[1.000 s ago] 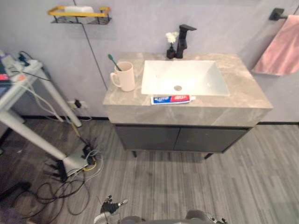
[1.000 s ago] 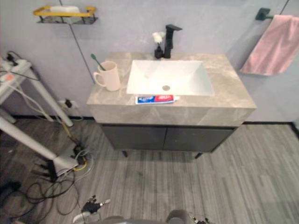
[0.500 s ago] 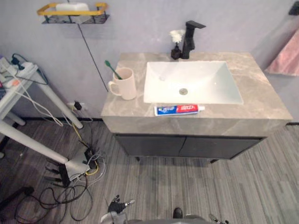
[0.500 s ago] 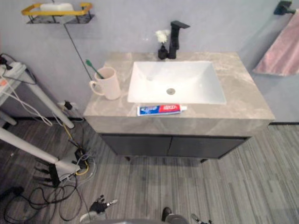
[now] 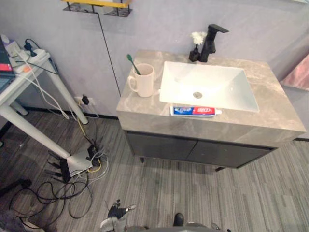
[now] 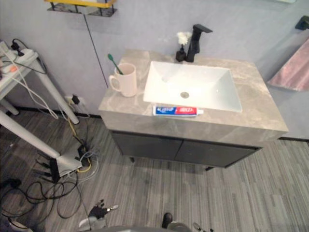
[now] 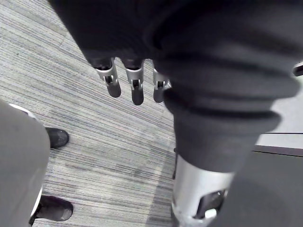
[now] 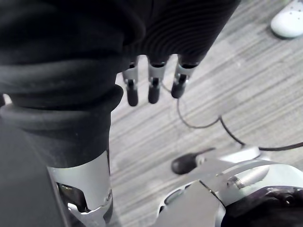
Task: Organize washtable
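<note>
Counter (image 5: pixel 282 113): grey marbled top on a dark cabinet (image 5: pixel 193 151), filling the centre and right of the head view, against a pale wall.
Sink (image 5: pixel 227 89): white rectangular basin sunk into the middle of the counter.
Toothpaste tube (image 5: pixel 195 110): lies flat on the counter's front strip, just below the sink's front edge, its cap pointing right.
Mug (image 5: pixel 145 81): cream, upright on the counter left of the sink, handle turned left.
Toothbrush (image 5: pixel 131 62): green, standing in the mug and leaning to the upper left.
Faucet (image 5: pixel 211 41): black, at the back of the counter behind the sink.
Vase (image 5: pixel 194 54): small and dark, holding a white flower, just left of the faucet.
Towel (image 5: pixel 297 77): pink, at the right edge of the frame.
Left hand (image 7: pixel 136 85): released, fingers hanging straight over the striped grey floor (image 7: pixel 71 85), holding nothing.
Right hand (image 8: pixel 154 87): likewise relaxed and empty, fingers pointing down at the floor.
Side table (image 5: pixel 24 72): white, far left, draped with cables.
</note>
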Tool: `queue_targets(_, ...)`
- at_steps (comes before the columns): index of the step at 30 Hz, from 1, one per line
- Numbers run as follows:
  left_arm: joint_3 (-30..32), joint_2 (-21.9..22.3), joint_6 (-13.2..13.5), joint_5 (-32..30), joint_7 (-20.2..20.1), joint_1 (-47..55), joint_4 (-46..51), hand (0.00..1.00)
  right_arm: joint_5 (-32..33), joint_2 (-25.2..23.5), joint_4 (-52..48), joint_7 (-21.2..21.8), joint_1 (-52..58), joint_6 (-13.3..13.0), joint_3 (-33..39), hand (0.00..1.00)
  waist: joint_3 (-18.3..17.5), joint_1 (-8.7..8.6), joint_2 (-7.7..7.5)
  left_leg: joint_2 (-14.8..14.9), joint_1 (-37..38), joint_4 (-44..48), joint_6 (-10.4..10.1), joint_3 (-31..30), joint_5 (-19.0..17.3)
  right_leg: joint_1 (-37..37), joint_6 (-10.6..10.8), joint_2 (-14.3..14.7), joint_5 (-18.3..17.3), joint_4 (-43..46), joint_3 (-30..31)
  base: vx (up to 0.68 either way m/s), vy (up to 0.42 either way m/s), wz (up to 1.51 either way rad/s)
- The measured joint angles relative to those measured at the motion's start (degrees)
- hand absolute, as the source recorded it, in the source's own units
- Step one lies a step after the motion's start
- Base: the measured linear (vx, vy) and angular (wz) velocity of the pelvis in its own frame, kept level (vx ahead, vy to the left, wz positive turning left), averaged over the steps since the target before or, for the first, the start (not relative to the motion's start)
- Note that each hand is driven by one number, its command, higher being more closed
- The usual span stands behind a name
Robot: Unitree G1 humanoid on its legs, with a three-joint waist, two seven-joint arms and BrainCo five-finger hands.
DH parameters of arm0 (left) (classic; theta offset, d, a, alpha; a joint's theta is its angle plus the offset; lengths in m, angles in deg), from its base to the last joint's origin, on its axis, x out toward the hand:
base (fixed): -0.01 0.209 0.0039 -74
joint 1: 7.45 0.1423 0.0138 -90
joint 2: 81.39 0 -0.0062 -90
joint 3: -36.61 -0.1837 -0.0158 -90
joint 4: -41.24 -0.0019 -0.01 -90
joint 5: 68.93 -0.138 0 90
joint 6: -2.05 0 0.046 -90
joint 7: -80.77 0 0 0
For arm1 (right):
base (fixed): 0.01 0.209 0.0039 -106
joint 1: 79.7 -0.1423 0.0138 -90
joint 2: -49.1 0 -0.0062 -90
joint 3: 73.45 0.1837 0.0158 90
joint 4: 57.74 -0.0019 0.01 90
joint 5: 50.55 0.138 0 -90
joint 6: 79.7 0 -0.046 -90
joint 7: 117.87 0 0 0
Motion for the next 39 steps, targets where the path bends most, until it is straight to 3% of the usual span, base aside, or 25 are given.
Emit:
queue_targets(16,0.68,-0.07,0.01,1.13,0.05,0.12,-0.04,0.00,4.97,0.02,-1.07,-0.18,0.15,-0.23,-0.09,0.00,-0.01,0.28,-0.41,0.04,0.38,-0.01,-0.41,0.10,0.26,0.57,0.20,-0.16,-0.02,0.02,-0.20,0.00,0.000,0.00)
queue_targets(22,0.67,-0.09,-0.05,1.08,0.05,0.24,0.35,0.00,8.69,0.86,-5.70,-0.82,-2.70,-0.25,5.60,0.00,-0.07,0.45,-0.51,-0.06,0.19,-0.08,-0.40,-0.01,0.26,0.43,0.30,-0.23,-0.09,0.04,-0.27,0.00,0.000,0.00)
queue_targets(31,0.17,-0.16,-0.12,1.10,0.02,0.48,0.61,0.00,11.54,10.65,-23.01,-3.27,-6.98,-1.00,13.94,0.00,-0.72,0.22,0.21,0.07,-0.91,-0.03,-0.39,0.07,0.27,-1.98,0.67,-0.37,-1.55,2.84,-0.09,0.00,0.000,0.00)
queue_targets(39,-2.14,-0.14,-0.28,1.05,-0.01,1.92,2.65,0.00,10.08,19.23,-39.56,-9.10,-12.81,-2.82,16.72,0.00,-2.13,0.14,0.49,-0.15,-1.73,0.15,-0.37,-0.21,0.28,-3.27,0.70,-0.87,-1.98,4.39,-0.16,-0.04,-0.008,0.02)
